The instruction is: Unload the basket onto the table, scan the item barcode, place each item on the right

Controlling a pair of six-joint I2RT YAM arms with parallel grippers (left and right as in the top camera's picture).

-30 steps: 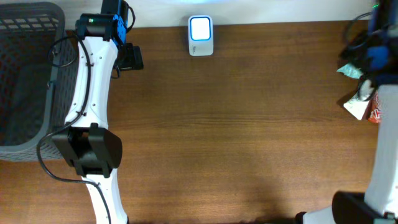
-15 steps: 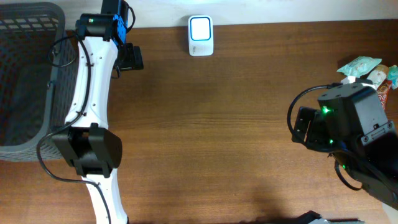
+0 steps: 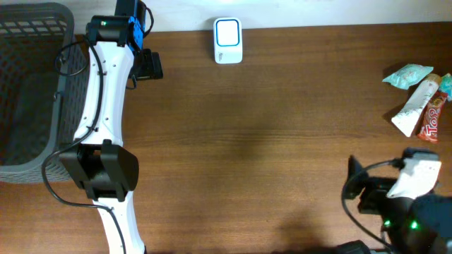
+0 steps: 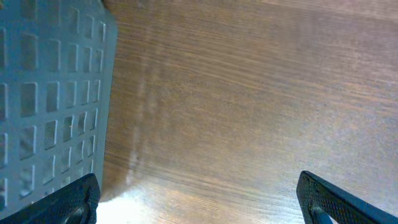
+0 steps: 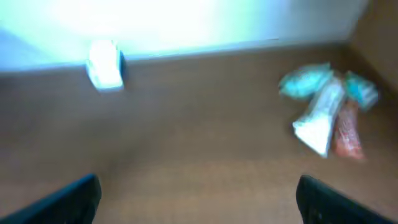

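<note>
Fingers [image 5: 339, 200] of both the right gripper [image 5: 198, 186] and left gripper [image 4: 198, 186] stood wide and empty, the snack packets [image 3: 418, 99] lying well away at the far right, so one should be gripped by its edges, barcode left uncovered.

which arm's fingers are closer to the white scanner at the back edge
Left. The left fingers sit near the back of the table, a short way to the left of the scanner. The right fingers are far off, near the front right corner.
</note>
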